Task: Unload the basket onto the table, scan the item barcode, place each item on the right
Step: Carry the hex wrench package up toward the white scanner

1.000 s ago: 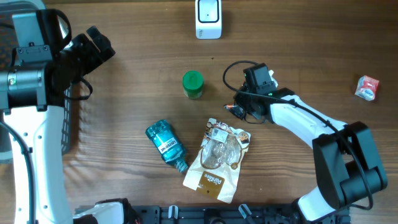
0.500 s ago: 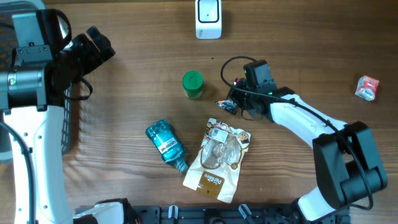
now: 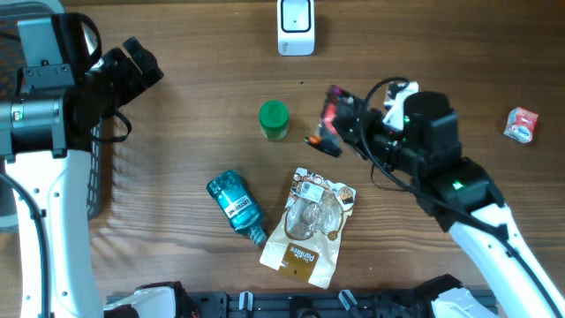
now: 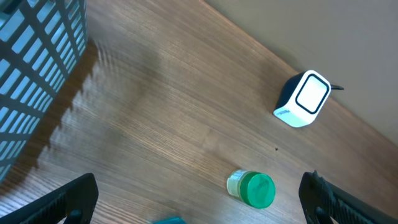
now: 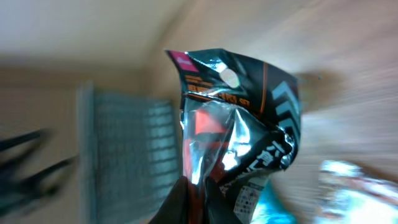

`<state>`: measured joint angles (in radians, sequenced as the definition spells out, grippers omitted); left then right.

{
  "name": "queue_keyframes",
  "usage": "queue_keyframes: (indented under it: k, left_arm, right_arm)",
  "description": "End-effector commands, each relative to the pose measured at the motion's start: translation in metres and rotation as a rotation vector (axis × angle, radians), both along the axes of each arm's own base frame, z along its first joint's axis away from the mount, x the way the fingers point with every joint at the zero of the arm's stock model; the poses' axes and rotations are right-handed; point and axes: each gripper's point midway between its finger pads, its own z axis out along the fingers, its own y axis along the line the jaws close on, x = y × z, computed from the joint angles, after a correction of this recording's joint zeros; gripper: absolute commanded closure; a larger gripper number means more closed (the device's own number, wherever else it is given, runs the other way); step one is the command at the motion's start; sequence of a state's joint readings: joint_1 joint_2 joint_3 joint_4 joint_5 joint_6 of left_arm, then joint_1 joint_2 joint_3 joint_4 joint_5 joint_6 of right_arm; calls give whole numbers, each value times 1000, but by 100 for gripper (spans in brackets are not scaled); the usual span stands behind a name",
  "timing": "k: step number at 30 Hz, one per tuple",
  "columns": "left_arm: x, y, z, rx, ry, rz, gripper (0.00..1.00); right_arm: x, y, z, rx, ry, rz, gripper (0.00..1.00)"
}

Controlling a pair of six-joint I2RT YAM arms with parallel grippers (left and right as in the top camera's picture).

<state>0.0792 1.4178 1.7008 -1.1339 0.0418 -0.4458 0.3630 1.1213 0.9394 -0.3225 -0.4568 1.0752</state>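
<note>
Bench (image 3: 194, 141): wood, carrying scanner (image 3: 295, 25) at far edge | right gripper (image 3: 346, 128): pinching black foil packet (image 3: 330, 113) | left gripper (image 3: 141, 60): hanging spread above left edge

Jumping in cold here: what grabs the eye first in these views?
The right hand holds a shiny black packet up, just right of the green jar. The white scanner sits at the table's far edge. The left hand hangs open near the basket at the left.
</note>
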Motion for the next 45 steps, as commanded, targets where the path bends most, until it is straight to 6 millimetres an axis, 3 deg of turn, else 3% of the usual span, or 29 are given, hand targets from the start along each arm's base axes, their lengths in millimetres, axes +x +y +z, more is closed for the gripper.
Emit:
queue_keyframes:
  k: [1, 3, 6, 8, 11, 14, 18, 21, 25, 29, 33, 39, 45]
  left_arm:
    - [1, 4, 1, 16, -3, 2, 0]
    - [1, 4, 1, 16, -3, 2, 0]
    - [1, 4, 1, 16, -3, 2, 0]
    - [1, 4, 1, 16, -3, 2, 0]
    - [1, 4, 1, 16, -3, 2, 0]
    - [1, 4, 1, 16, -3, 2, 0]
    - [1, 4, 1, 16, -3, 2, 0]
    - [1, 4, 1, 16, -3, 2, 0]
    - [1, 4, 1, 16, -3, 2, 0]
    - [1, 4, 1, 16, -3, 2, 0]
    - [1, 4, 1, 16, -3, 2, 0]
    - [1, 4, 1, 16, -3, 2, 0]
    - [1, 4, 1, 16, -3, 2, 0]
  right_arm:
    - [-30, 34, 26, 276, 188, 175, 96]
    - [-35, 42, 24, 357, 323, 199, 95]
    - [-44, 55, 9, 484, 671, 200, 95]
    - [-39, 62, -3, 547, 862, 176, 95]
    - [-25, 71, -13, 605, 987, 159, 95]
    - [-22, 74, -17, 608, 995, 192, 95]
    - [-28, 48, -11, 656, 1106, 262, 95]
    - [-30, 6, -15, 760, 1329, 187, 95]
    - [-5, -47, -26, 901, 1386, -8, 96]
    - [10, -71, -41, 971, 1417, -87, 95]
    - [17, -74, -67, 1015, 1540, -106, 95]
    - [13, -55, -103, 1042, 1768, -51, 95]
    - [6, -40, -112, 1007, 1829, -40, 95]
